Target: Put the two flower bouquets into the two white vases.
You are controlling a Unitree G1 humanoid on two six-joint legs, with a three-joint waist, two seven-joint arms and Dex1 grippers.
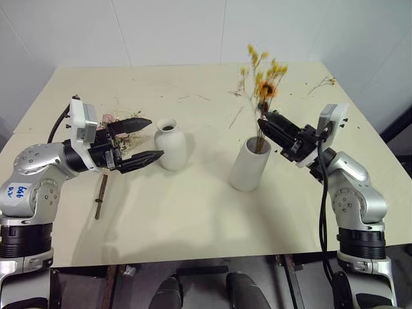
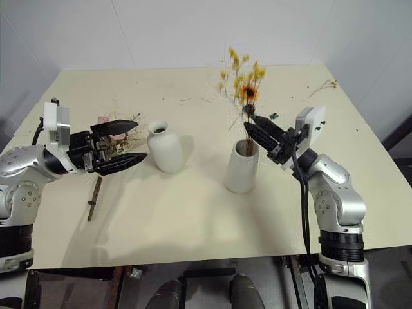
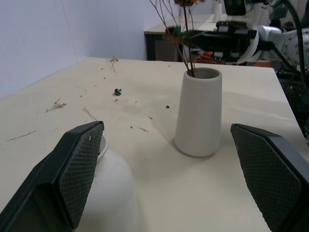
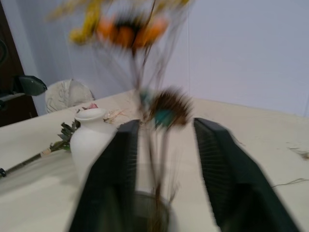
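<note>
**Two vases, two bouquets: one placed, one lying**

My left gripper (image 1: 149, 139) is hovering wide open and empty beside the rounded vase (image 1: 171, 144), partly hiding the rose bouquet (image 2: 114, 138), which is lying flat on the table (image 1: 193, 212) behind it, stem (image 1: 101, 196) running toward me. The yellow bouquet (image 1: 262, 77) is standing upright, stems down in the cylinder vase (image 1: 250, 165). My right gripper (image 4: 164, 145) is sitting with its fingers parted around those stems; whether they touch I cannot tell, the flowers being blurred there.
</note>
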